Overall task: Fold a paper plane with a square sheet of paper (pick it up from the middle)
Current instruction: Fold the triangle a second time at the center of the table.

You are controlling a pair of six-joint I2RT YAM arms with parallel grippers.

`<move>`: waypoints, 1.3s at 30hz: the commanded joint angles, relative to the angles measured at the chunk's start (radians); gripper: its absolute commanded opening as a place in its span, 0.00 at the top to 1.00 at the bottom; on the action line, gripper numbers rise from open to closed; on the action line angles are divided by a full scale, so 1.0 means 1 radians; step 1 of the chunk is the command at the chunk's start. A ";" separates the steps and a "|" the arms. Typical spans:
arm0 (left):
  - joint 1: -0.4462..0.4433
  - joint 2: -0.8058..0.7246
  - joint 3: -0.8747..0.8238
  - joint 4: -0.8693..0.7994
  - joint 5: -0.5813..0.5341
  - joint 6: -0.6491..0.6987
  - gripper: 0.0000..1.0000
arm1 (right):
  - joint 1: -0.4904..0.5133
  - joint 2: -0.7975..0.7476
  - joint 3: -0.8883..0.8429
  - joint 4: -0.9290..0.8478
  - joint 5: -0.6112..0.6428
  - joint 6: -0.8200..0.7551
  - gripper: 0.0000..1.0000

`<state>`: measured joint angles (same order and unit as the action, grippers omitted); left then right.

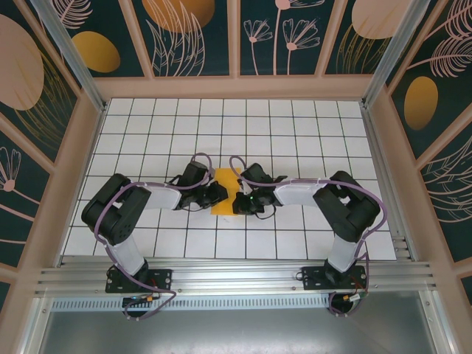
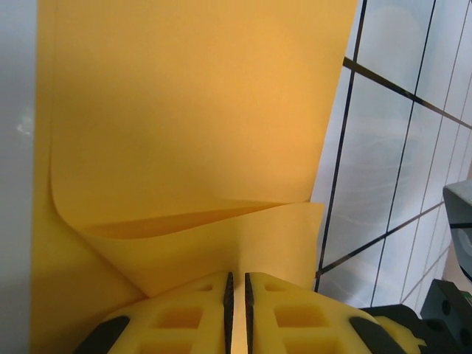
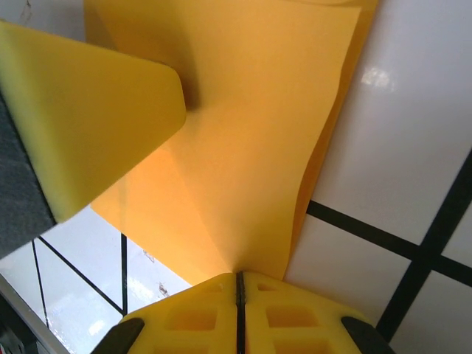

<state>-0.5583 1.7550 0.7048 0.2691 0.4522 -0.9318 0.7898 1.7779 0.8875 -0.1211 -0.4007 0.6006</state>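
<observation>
The square sheet of paper (image 1: 225, 181) lies in the middle of the table (image 1: 310, 133), between the two arms. It is thin, smooth and orange-yellow. The table is white and shiny, with thin black lines that make square tiles.

The left gripper (image 1: 218, 194) touches the sheet from the left. The right gripper (image 1: 241, 200) touches it from the right. The two grippers are very near each other.

In the left wrist view, the chunky yellow fingers (image 2: 184, 317) are nearly closed, with the near edge of the paper between them. A flap of the paper bends up from the flat part in a soft curve. It has a pointed corner on the right.

In the right wrist view, that gripper's yellow fingers (image 3: 295, 317) are closed tight on the paper. The sheet rises to them like a little tent, with a faint crease running up it. A smooth, rounded yellow finger of the left gripper (image 3: 96, 110) sits on the paper on the left.
</observation>
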 commanded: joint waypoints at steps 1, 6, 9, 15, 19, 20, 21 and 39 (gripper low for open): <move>0.021 0.018 0.030 -0.072 -0.115 0.058 0.83 | 0.005 0.089 -0.049 -0.182 0.100 -0.021 0.91; 0.051 0.031 0.052 -0.092 -0.119 0.094 0.82 | 0.010 0.100 -0.052 -0.202 0.118 -0.019 0.91; 0.067 0.038 0.070 -0.105 -0.128 0.119 0.81 | 0.011 0.104 -0.051 -0.208 0.124 -0.015 0.91; 0.103 0.059 0.105 -0.148 -0.146 0.164 0.81 | 0.012 0.106 -0.050 -0.214 0.134 -0.010 0.91; 0.135 0.077 0.134 -0.195 -0.186 0.220 0.80 | 0.013 0.106 -0.049 -0.216 0.137 -0.009 0.91; 0.141 0.082 0.148 -0.213 -0.198 0.236 0.80 | 0.014 0.106 -0.051 -0.216 0.136 -0.008 0.91; 0.148 0.088 0.162 -0.230 -0.206 0.254 0.80 | 0.014 0.104 -0.050 -0.215 0.135 -0.009 0.91; 0.119 -0.211 -0.008 -0.029 0.017 0.092 0.78 | 0.017 0.075 -0.028 -0.178 0.108 0.013 0.92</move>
<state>-0.4126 1.5677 0.7742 0.1329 0.3820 -0.7547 0.7948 1.7885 0.9054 -0.1352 -0.3927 0.6064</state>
